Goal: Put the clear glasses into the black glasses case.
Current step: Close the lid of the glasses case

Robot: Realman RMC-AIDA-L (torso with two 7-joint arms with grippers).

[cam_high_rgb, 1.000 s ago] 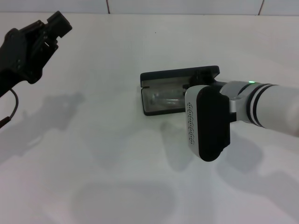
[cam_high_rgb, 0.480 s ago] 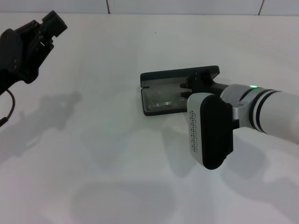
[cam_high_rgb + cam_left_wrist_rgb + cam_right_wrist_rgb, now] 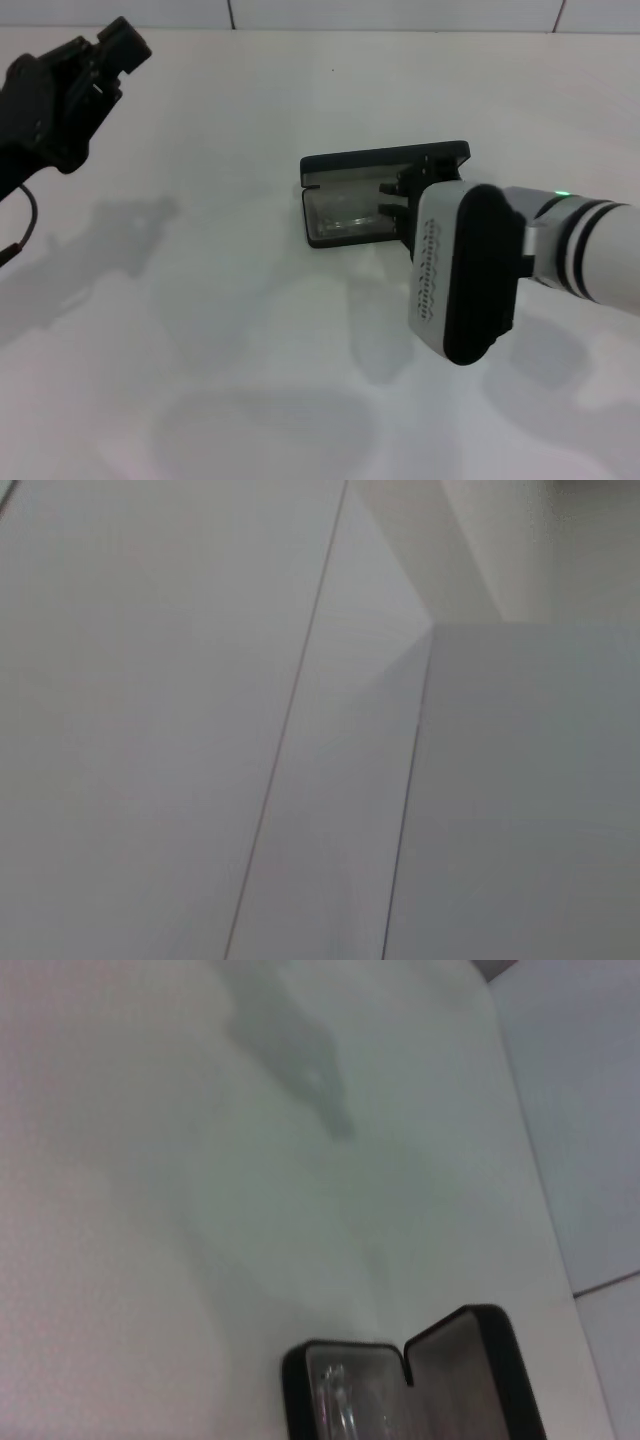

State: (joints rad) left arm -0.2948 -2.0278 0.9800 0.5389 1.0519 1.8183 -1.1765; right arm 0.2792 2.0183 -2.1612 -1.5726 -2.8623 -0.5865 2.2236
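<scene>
Okay, my read: the clear glasses [image 3: 352,212] are lying inside the base tray of the black glasses case [image 3: 330,235], lid standing open behind them, case on the white table [image 3: 250,330]. Right wrist view agrees: something transparent sits in the open tray, lid up beside it.

Right gripper [image 3: 400,200] sits at the case's right end, 2 dark fingers showing with a gap between them, nothing held as far as I can see. Left gripper [image 3: 105,55] is raised far off to the left, well apart from the case; whether its fingers are apart or together I can't tell. Its wrist camera shows only bare white surfaces.

Placement looks essentially done. To finish well I'd lift the right arm straight up and back, avoiding the lid and the glasses' arms.
</scene>
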